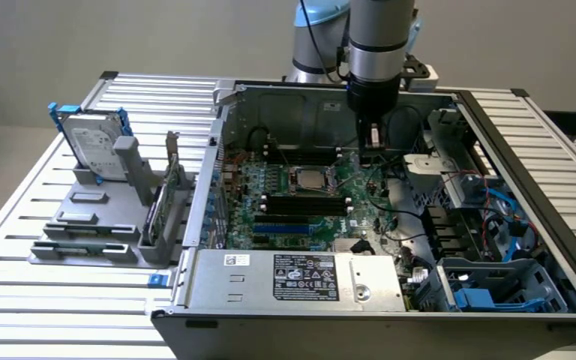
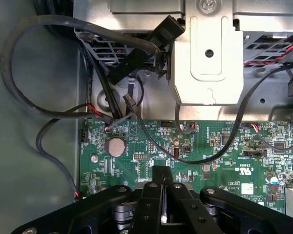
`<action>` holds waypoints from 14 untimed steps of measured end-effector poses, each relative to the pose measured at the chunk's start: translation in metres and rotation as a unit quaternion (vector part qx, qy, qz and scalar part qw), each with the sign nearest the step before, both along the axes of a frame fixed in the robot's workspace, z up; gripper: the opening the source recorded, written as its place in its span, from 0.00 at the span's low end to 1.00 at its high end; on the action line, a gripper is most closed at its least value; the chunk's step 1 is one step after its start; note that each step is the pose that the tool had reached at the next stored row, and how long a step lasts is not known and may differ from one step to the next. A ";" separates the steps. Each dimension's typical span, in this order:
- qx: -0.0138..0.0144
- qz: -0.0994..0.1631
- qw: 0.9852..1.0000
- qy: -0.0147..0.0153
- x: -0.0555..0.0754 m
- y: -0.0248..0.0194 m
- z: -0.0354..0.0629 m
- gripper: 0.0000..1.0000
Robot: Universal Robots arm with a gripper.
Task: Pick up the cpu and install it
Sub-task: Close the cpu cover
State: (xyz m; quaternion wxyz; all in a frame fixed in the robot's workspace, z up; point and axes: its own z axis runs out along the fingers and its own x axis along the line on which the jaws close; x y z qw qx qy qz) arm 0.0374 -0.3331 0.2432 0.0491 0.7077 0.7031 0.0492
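Observation:
The cpu (image 1: pixel 309 179), a small square chip with a dull silver top, lies flat in the socket in the middle of the green motherboard (image 1: pixel 268 217) inside the open computer case. My gripper (image 1: pixel 375 142) hangs over the board's far edge, toward the exterior view's right of the cpu and apart from it. In the wrist view the gripper (image 2: pixel 162 176) has its black fingers (image 2: pixel 155 192) pressed together with nothing between them, above the green board's edge, near a coin battery (image 2: pixel 116 146).
A grey rack (image 1: pixel 88 225) at the exterior view's left holds a hard drive (image 1: pixel 96 142) and memory sticks (image 1: pixel 173 187). The power supply (image 1: pixel 298 277) sits at the case front. Black cables (image 2: pixel 49 112) and a metal bracket (image 2: pixel 207 53) crowd the space beyond the gripper.

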 end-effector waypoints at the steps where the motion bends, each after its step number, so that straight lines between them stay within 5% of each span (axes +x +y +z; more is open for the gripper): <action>1: 0.000 0.000 1.000 0.002 0.000 0.0000 0.0004 0.11; 14: 0.000 0.000 0.999 0.037 -0.010 -0.0009 0.0023 0.11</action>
